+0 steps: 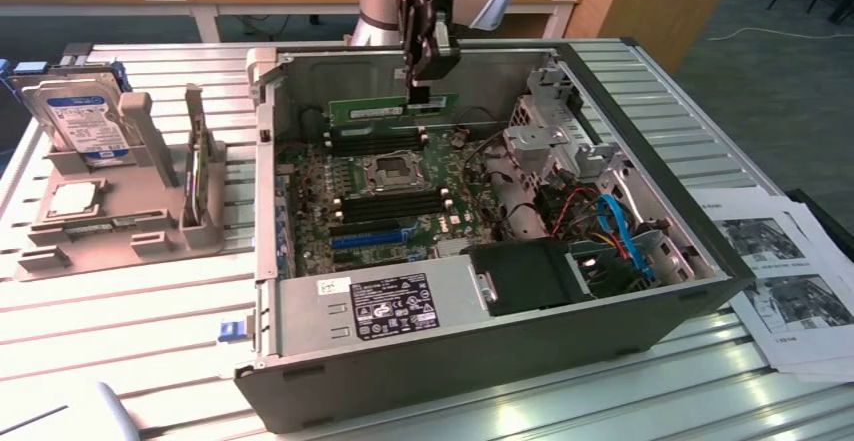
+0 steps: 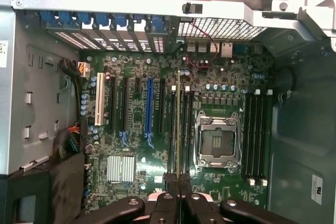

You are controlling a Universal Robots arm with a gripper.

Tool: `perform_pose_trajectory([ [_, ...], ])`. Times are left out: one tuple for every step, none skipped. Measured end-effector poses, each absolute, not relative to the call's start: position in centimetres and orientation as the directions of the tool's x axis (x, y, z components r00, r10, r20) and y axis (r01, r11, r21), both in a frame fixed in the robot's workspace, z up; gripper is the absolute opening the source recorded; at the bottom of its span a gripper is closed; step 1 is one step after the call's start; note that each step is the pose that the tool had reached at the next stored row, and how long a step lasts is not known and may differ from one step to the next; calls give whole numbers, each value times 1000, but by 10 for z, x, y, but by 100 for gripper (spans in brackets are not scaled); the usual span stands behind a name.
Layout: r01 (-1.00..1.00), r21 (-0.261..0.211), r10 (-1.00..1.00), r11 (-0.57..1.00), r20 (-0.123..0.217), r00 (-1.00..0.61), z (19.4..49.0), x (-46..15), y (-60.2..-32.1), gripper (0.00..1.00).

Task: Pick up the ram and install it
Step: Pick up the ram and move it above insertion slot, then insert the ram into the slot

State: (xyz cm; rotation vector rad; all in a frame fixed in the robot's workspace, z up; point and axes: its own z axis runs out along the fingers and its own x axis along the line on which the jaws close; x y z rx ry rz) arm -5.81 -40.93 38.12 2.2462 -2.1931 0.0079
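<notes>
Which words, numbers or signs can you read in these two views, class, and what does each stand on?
None can be read; every printed surface is too small or blurred:
Blue-white label on the hard drive: unreadable.
Black label on the power supply: unreadable.
White label on the ram: unreadable.
Printed sheets beside the case: unreadable.
White sticker on the case wall: unreadable.

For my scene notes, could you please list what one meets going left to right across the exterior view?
Silver hard drive with blue-white label → thin green ram stick held in the gripper → bright blue cables → printed white paper sheets.
</notes>
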Motion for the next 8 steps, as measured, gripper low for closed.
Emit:
perform_pose_trajectory([
  [-1000,-2,-1000,-24,5,24,380,-58,-409,11],
  [-1000,-2,-1000,-24,5,24,379,-58,-409,11],
  [-1000,-2,-1000,-24,5,24,377,-58,-409,11],
  [-1000,-2,-1000,-24,5,24,376,-58,-409,11],
  [-1000,-2,-1000,-24,5,24,376,-58,-409,11],
  [-1000,-2,-1000,-24,5,24,375,-58,-409,11],
  [-1000,-2,-1000,-24,5,24,375,-58,-409,11],
  [-1000,-2,-1000,-24,5,24,375,-58,-409,11],
])
